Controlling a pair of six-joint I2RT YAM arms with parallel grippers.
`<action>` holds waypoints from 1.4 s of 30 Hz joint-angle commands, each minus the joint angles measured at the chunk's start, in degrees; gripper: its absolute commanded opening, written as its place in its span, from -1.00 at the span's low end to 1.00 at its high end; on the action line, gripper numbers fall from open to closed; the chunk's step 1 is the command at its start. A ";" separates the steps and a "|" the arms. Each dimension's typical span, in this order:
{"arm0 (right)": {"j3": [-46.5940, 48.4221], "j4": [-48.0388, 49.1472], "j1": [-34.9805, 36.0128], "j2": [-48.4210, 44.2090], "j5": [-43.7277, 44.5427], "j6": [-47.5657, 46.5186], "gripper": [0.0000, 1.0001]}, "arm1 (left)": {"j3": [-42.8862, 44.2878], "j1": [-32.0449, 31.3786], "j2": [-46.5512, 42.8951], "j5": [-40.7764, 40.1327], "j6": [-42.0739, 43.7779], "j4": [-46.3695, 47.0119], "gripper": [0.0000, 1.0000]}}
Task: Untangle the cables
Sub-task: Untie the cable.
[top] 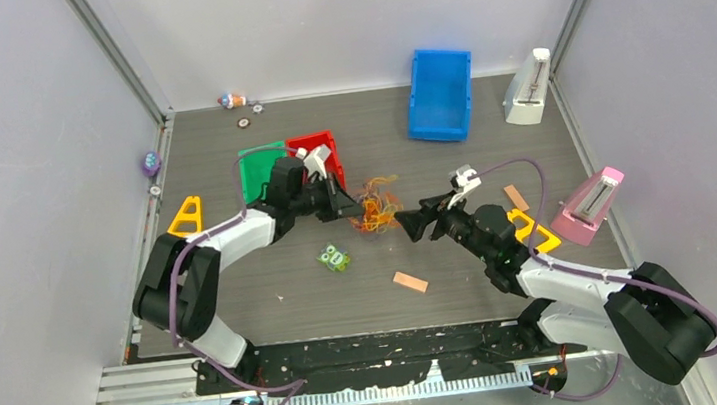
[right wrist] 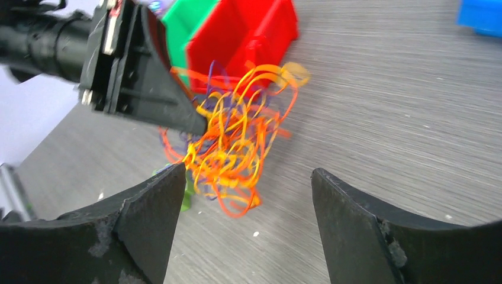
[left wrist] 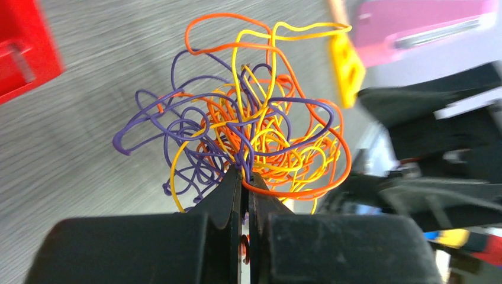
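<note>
**Item 1.** Thin orange, yellow and purple wire cables (top: 376, 209): 1 knotted ball at mid-table. Loops of all 3 colours cross one another, and we find no strand lying apart. The ball is held up above the grey table (top: 285, 306).

**Item 2.** Left gripper (left wrist: 244, 177), at 9 o'clock of the ball: jaws pressed together, pinching strands at the ball's edge.

**Item 3.** Right gripper (right wrist: 247, 173), at 4 o'clock, just beside the ball: fingers spread wide, holding nothing, with the ball ahead of the gap.

**Item 4.** Red plastic bin (top: 298, 144) and green plastic bin (top: 261, 171), at 10 o'clock. Blue plastic bin (top: 440, 93), at 1 o'clock, well apart.

**Progress, as we judge it:** 1 grip is made and the opposing grip is not yet made. No cable is separated, so all the untangling is left.
</note>
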 commanded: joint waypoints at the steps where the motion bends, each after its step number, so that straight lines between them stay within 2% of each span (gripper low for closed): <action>1: -1.21 12.38 -0.33 0.76 -10.12 0.56 0.69 | -3.68 1.53 -2.48 13.66 -20.60 29.80 -1.00; 10: -3.21 19.71 -0.95 1.54 -16.25 1.73 0.71 | -7.83 2.40 0.95 14.77 -37.93 51.02 -1.00; 18: -2.83 19.23 -1.15 1.40 -16.82 0.77 0.50 | -11.11 0.94 -0.29 14.37 -39.16 50.52 -1.00; 22: -2.32 18.98 -1.10 1.71 -18.50 0.40 0.33 | -12.26 -1.36 0.02 13.50 -38.61 48.37 -1.00; 24: -1.60 18.10 -1.15 2.41 -19.05 0.34 0.15 | -12.32 -2.65 0.19 12.84 -38.11 47.74 -1.00; 26: -0.92 17.20 -1.15 3.05 -19.22 0.23 -0.08 | -12.14 -3.21 0.30 12.58 -38.21 47.69 -1.00; 27: -0.55 16.70 -1.13 3.12 -19.01 0.26 -0.29 | -12.18 -3.17 0.18 12.34 -38.14 47.71 -1.00; 28: -0.42 16.19 -1.14 3.07 -17.86 0.40 -0.43 | -12.47 -2.85 -0.35 11.83 -37.78 47.39 -1.00; 29: -0.16 14.55 -1.14 2.82 -16.97 0.44 -0.67 | -13.22 -2.31 -1.17 10.83 -37.19 46.72 -1.00; 31: 0.13 10.40 -1.15 1.48 -12.18 0.27 -0.84 | -15.73 -0.05 -4.70 7.22 -34.66 42.40 -1.00; 33: 0.77 3.56 -1.15 -0.49 -3.02 0.19 -0.88 | -18.07 2.49 -10.66 3.06 -29.51 35.06 -1.00; 35: 1.31 -3.66 -1.19 -2.88 12.51 1.25 -0.88 | -19.22 4.44 -16.17 -1.89 -24.09 26.15 -1.00; 37: 1.60 -9.61 -1.41 -4.59 22.31 3.35 -0.89 | -19.59 5.68 -21.82 -7.71 -18.77 16.88 -1.00; 40: 2.60 -16.02 -1.72 -5.94 29.95 5.44 -0.89 | -20.90 6.63 -30.08 -23.26 -15.04 4.31 -1.00; 42: 3.20 -17.56 -1.88 -5.91 31.43 6.25 -0.89 | -22.93 6.69 -35.06 -29.56 -14.47 2.23 -1.00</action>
